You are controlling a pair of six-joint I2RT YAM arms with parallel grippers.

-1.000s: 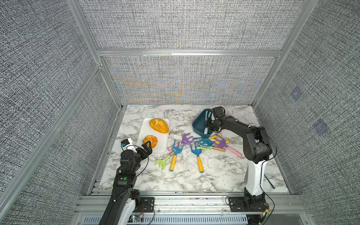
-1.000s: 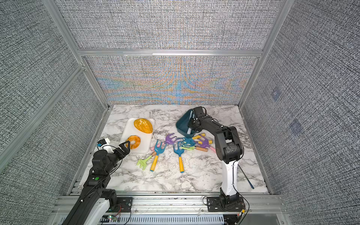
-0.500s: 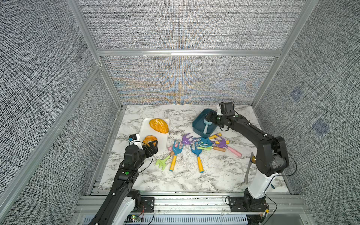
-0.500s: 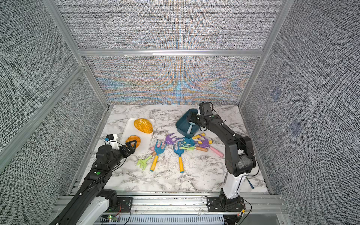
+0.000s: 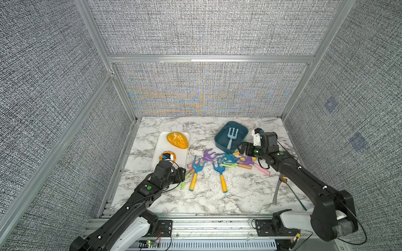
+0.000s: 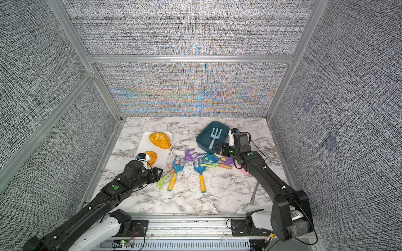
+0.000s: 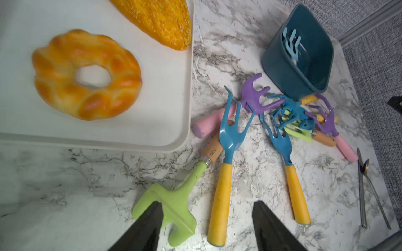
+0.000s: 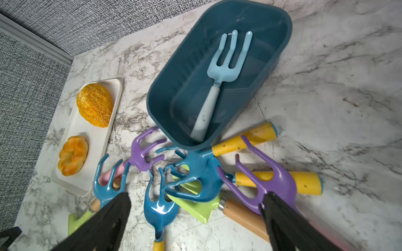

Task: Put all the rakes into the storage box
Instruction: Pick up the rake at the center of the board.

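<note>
I carry two pairs of jaws, and I place everything by the storage box [image 5: 219, 144], the dark teal tub on the marble table [image 5: 239, 195]. Inside it one pale blue rake [image 8: 219, 80] lies flat on the floor, its prongs toward the box's far end and its handle tip against the near end wall. My right gripper [image 5: 244, 149] hangs just beside that near end with its jaws spread wide and nothing between them. Under it is a heap of rakes [image 8: 195, 173] that starts right at the box's near wall, where a yellow handle [image 8: 243, 139] pokes out from below the rim and a purple rake head [image 8: 145, 152] sits close against the corner. My left gripper [image 7: 206, 204] is well apart from the box, out past the heap, low over the table with its jaws parted and pinching nothing. One finger sits at the head of a green rake [image 7: 174, 197], and the yellow handle of a blue rake [image 7: 226, 156] lies in the gap. Farther from the box on that same side is a white tray [image 7: 152, 145] holding a braided bread ring [image 7: 87, 73] and a seeded loaf [image 7: 161, 19].
</note>
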